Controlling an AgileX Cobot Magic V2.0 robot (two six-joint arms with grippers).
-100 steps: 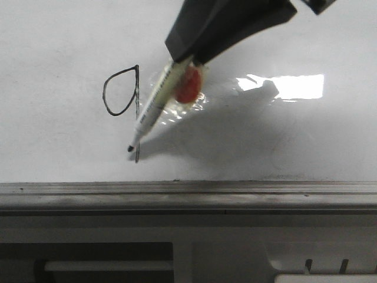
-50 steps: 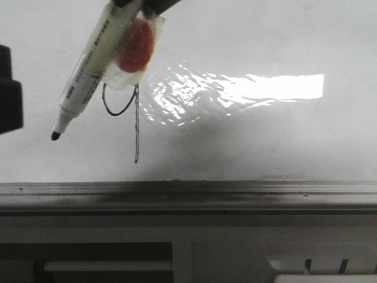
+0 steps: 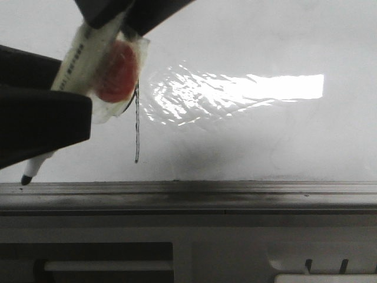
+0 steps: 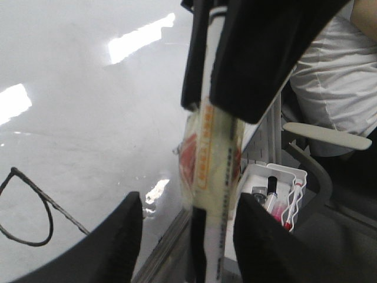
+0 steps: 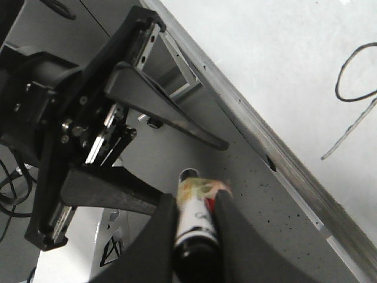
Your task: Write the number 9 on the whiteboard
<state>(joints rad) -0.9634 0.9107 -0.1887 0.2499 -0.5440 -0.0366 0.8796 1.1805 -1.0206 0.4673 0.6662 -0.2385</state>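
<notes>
The number 9 [image 3: 136,132] is drawn in thin black on the whiteboard [image 3: 265,135]. In the front view its loop is mostly hidden behind the marker and its tail shows. It also shows in the left wrist view [image 4: 35,206] and the right wrist view [image 5: 352,88]. My right gripper [image 3: 112,20] is shut on a white marker [image 3: 76,59] wrapped in red and clear tape. The marker's black tip [image 3: 25,179] is over the grey rail [image 3: 235,191]. My left gripper [image 3: 70,88] is open, and the marker [image 4: 215,177] passes between its fingers [image 4: 126,236] without visible contact.
A white wire tray [image 4: 277,183] with spare markers stands beyond the board's edge. A person in a white shirt [image 4: 336,71] sits on a chair nearby. Bright glare [image 3: 247,88] lies on the board to the right of the figure.
The right gripper has carried the marker off the board, down and left toward the rail. The left gripper has come in from the left, so that its fingers flank the marker.
</notes>
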